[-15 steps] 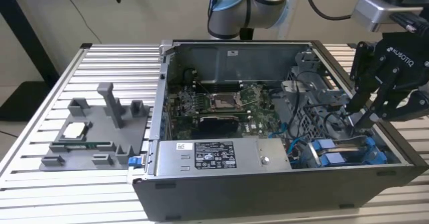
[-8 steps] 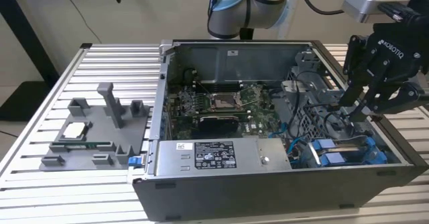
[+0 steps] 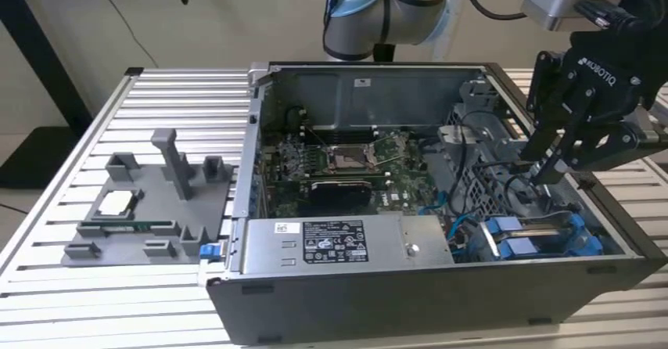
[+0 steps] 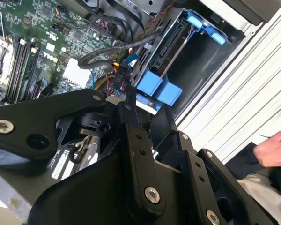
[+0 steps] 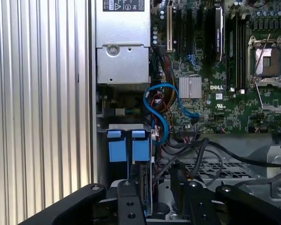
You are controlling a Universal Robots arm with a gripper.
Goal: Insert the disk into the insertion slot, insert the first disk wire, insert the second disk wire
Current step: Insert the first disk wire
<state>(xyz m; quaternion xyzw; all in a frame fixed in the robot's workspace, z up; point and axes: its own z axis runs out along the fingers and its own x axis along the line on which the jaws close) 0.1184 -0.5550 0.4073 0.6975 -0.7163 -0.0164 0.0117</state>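
My gripper (image 3: 545, 169) hangs inside the open computer case (image 3: 313, 310), at the right of the exterior view, just above the disk (image 3: 540, 226); it is part open. The disk sits in the insertion slot (image 5: 126, 126), in the case's lower right corner in the exterior view, blue tabs upward. A blue cable (image 5: 158, 117) curls between the motherboard (image 3: 345, 161) and the slot. The grey power-supply box (image 3: 334, 241) lies at lower centre

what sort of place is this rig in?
Looks like a robotics lab bench: an opened computer case sits on a slotted aluminium table, a grey fixture tray beside it, the robot arm behind.
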